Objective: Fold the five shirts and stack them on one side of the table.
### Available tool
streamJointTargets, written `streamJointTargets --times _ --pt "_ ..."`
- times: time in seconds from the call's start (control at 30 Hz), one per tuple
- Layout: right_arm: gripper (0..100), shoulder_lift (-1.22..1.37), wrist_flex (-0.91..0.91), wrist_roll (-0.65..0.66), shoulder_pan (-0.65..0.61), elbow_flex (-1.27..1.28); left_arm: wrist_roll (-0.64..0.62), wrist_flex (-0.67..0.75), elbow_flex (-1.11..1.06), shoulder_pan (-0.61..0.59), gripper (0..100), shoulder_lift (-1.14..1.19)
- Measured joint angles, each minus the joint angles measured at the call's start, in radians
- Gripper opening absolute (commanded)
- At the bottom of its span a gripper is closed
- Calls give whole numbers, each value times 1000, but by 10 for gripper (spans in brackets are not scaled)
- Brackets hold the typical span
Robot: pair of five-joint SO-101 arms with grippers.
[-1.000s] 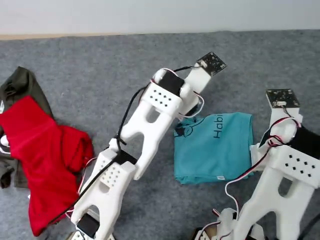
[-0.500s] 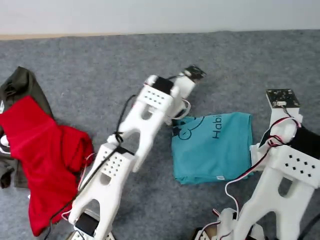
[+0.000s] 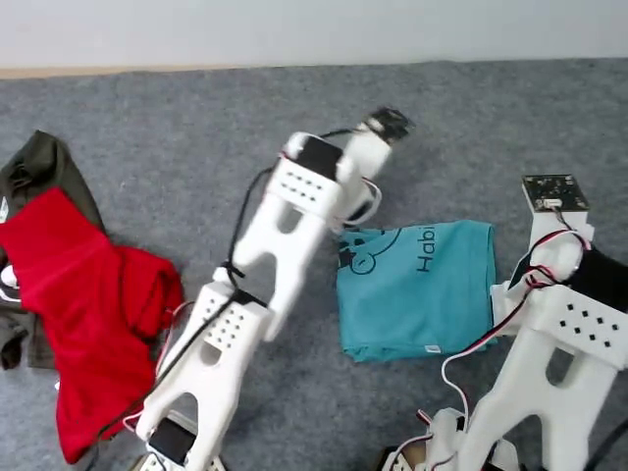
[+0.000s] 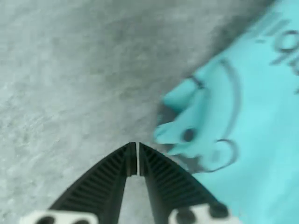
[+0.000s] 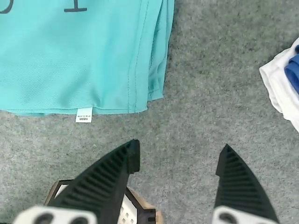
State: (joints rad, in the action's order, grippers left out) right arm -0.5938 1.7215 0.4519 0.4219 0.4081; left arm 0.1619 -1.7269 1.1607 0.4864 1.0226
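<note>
I am built of white plastic. My left arm and right arm have broad flat links, each pierced by rows of small square holes. A black cable trails along the left arm, and red and white wires loop at the right wrist. My left gripper and right gripper have black, ribbed, tapering fingers.
</note>
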Motion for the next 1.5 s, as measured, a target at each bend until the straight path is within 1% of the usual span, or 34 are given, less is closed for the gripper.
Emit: streamJointTargets --times 0.1,0.27,0.47,0.57,0.93,1.1,1.27,1.37,1.5 --pt "270 0 0 0 0 0 0 0 6 31 15 55" --pt "270 0 0 0 0 0 0 6 11 21 15 144" --pt "270 0 0 0 0 0 0 6 66 -84 15 152" --pt "270 0 0 0 0 0 -2 3 72 -118 15 153" --pt "270 0 0 0 0 0 0 0 91 -101 2 152" --pt "269 0 15 -2 0 0 0 0 97 -114 2 9" --pt "263 0 29 -83 0 0 0 -2 -2 -167 2 -232" --pt "194 0 31 -114 -23 0 0 -5 -124 -218 2 -370" --pt "63 0 31 -124 -143 0 0 -6 -325 -310 2 -559"
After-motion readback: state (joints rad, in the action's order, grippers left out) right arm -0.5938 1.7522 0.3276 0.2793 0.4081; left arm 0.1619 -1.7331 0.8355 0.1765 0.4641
